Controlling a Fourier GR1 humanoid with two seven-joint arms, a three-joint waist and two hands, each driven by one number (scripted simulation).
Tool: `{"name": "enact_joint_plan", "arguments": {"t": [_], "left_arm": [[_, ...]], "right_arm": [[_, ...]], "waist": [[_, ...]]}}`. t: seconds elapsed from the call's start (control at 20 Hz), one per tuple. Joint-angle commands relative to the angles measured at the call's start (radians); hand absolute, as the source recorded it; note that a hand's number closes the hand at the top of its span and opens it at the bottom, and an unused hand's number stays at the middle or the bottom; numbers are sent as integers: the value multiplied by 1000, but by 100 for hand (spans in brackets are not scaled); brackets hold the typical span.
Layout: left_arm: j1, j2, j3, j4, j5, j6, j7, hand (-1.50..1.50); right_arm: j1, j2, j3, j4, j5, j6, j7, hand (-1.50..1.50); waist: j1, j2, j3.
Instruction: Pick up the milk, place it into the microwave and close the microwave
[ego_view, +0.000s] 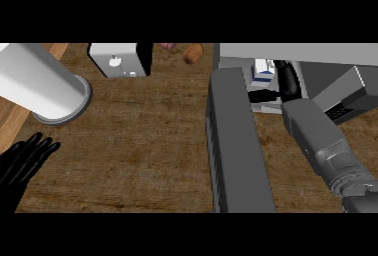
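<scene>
The milk (263, 70), a small white carton with blue print, stands upright inside the open microwave (295, 52) at the upper right. My right hand (288, 82) reaches into the cavity on its grey forearm. Its fingers lie along the carton's right side and its thumb curls across the carton's near side, hiding the base. The microwave door (236, 145) is swung wide open, a long dark grey slab running toward me. My left hand (22, 162) rests open at the lower left edge, fingers up, far from the milk.
A big white cylinder (44, 80) stands at the upper left on the brown counter (140, 150). A white and black box-like appliance (118, 60) sits at the back. Beside it lie a brown item (193, 54) and a pinkish one (168, 45).
</scene>
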Motion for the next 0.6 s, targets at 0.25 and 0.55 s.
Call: {"name": "enact_joint_plan", "arguments": {"t": [0.25,0.55], "left_arm": [[-27,-31,-143,-8,-39,45,66,150],[44,-32,-321,-76,-78,165,81,150]], "right_arm": [[139,6,-45,8,-56,296,-96,-150],[274,41,-45,-29,-71,375,-170,-150]], "waist": [[-40,-18,-1],[-68,-36,-3]]}}
